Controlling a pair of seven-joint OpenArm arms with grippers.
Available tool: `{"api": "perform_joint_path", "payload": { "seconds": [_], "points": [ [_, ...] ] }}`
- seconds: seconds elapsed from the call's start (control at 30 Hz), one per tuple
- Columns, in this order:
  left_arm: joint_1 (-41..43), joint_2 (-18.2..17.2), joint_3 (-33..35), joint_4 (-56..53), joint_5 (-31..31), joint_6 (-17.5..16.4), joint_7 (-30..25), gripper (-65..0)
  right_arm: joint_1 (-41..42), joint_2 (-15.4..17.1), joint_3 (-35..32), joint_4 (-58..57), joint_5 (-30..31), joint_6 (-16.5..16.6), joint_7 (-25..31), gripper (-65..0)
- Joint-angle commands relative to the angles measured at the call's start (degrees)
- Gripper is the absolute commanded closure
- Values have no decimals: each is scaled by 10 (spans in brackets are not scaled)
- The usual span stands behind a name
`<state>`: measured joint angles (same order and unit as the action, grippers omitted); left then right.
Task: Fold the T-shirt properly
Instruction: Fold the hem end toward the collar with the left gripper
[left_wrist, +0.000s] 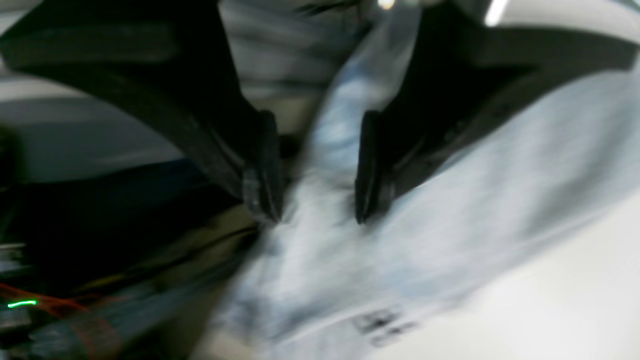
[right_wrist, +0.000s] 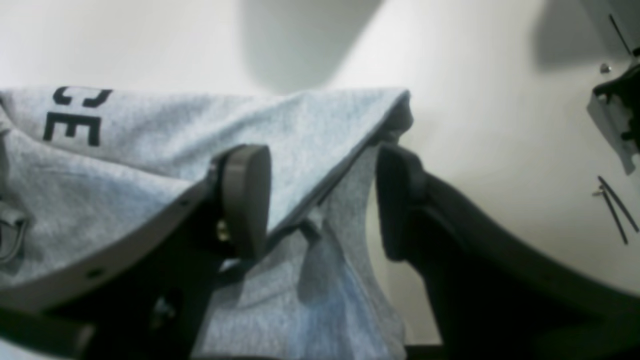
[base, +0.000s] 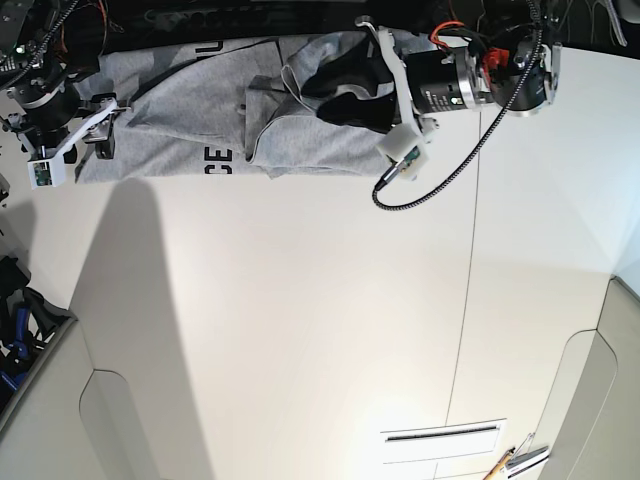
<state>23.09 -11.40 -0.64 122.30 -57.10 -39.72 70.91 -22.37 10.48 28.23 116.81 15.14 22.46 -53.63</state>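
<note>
The T-shirt (base: 200, 135) lies spread along the far edge of the white table (base: 330, 330), its long axis running across the base view from one arm to the other. Black block lettering shows on the near part of the cloth, and a ridge of bunched fabric stands up near the middle.

The right gripper (right_wrist: 320, 200) sits at the garment's end on the left of the base view. Its two pads are apart, with a folded edge of grey cloth running below them; the inner pad (right_wrist: 245, 200) hovers well above the fabric, while the outer pad (right_wrist: 400, 200) stands clear beside it — the cloth is not clamped.

The left gripper (left_wrist: 315, 170) is over the opposite end, above the bunched section. The left wrist view is heavily blurred. It shows the fingers apart with pale fabric passing through the gap; whether they touch the cloth cannot be told.

Judgement: each arm stands at its own end of the long axis, so neither must reach across. Both grippers are well above the table. The right side appears better placed — its edge is sharply visible and well below the open fingers.
</note>
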Motion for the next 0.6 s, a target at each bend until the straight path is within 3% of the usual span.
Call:
{"api": "perform_joint_path", "payload": {
  "seconds": [0.0, 0.1, 0.17, 0.4, 0.57],
  "points": [
    [0, -1, -16, 11, 19, -3, -23, -275, 1, 6, 3, 8, 3, -2, 13, -334],
    [1, -2, -50, 2, 106, 21, -52, -275, 1, 6, 3, 8, 3, -2, 13, -334],
    [7, -2, -58, -3, 124, 35, -56, -275, 1, 6, 3, 8, 3, -2, 14, -334],
    [28, -2, -57, -40, 123, 49, -65, -275, 1, 6, 3, 8, 9, -2, 14, -334],
    [28, -2, -57, -89, 76, 48, -69, -276, 1, 6, 3, 8, 9, -2, 14, -334]
  ]
}}
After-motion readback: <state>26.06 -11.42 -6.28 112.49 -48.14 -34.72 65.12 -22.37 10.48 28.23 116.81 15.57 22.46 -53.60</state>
